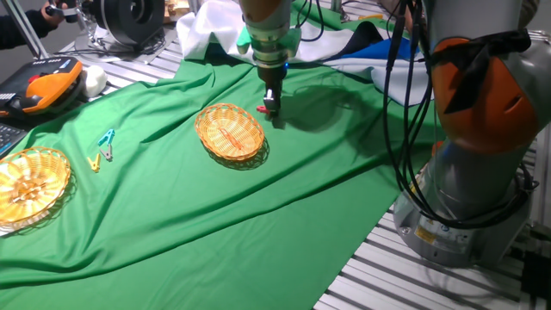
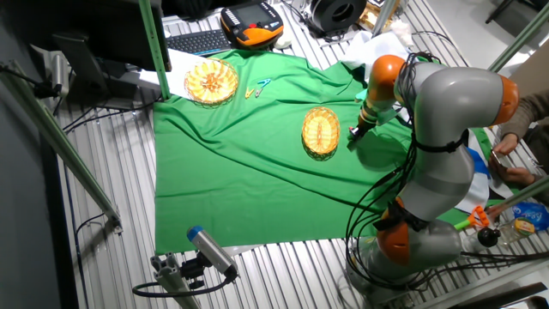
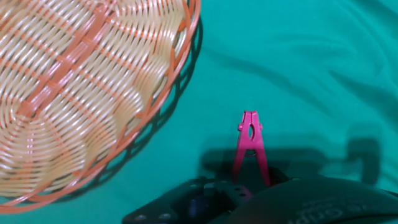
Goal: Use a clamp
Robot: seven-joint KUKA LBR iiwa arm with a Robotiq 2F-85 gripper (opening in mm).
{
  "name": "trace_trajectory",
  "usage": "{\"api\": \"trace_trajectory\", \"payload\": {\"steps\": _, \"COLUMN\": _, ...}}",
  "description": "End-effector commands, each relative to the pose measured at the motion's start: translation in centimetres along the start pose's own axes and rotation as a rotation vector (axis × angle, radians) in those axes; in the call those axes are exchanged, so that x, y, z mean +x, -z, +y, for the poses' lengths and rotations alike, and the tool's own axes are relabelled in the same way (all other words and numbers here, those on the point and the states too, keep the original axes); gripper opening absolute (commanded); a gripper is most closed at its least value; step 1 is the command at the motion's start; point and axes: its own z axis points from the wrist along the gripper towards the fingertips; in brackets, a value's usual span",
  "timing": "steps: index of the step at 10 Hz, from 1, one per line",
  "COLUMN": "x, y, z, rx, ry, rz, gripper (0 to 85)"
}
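Gripper (image 3: 249,186) closing on the red clamp (image 3: 250,146), beside basket (image 3: 87,93)

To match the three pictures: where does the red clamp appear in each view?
One fixed view: red clamp at the gripper, right of the nearer basket.
Other fixed view: a red speck, right of that basket.
Hand view: lower centre; basket upper left.
Shared landmark: this basket.

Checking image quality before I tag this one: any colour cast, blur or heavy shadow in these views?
Hand view: the green cloth reads teal, the clamp pink and sharp, with a dark shadow beside it; the near basket is slightly soft. One fixed view: even light, the clamp tiny. The other fixed view: wide, slightly bowed, no glare.
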Motion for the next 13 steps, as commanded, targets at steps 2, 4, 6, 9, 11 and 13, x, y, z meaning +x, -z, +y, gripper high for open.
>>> {"api": "trace_trajectory", "payload": {"steps": 2, "x": -0.1, "y": 0.1, "z": 0.1, "rx": -0.01, "ry": 0.017, "rz": 0.0, "gripper": 0.0}}
{"api": "trace_trajectory", "payload": {"steps": 4, "x": -0.2, "y": 0.2, "z": 0.2, "rx": -0.047, "ry": 0.02, "rz": 0.007, "gripper": 0.0}}
{"api": "trace_trajectory", "payload": {"steps": 6, "x": -0.5, "y": 0.8, "z": 0.5, "rx": -0.111, "ry": -0.01, "rz": 0.027, "gripper": 0.0}}
{"api": "trace_trajectory", "payload": {"steps": 9, "x": -0.7, "y": 1.8, "z": 1.1, "rx": -0.199, "ry": -0.05, "rz": 0.077, "gripper": 0.0}}
{"api": "trace_trajectory", "payload": {"steps": 11, "x": -0.9, "y": 2.6, "z": 1.6, "rx": -0.207, "ry": -0.063, "rz": 0.11, "gripper": 0.0}}
{"api": "trace_trajectory", "payload": {"steps": 13, "x": -0.9, "y": 3.3, "z": 2.0, "rx": -0.22, "ry": -0.08, "rz": 0.129, "gripper": 0.0}}
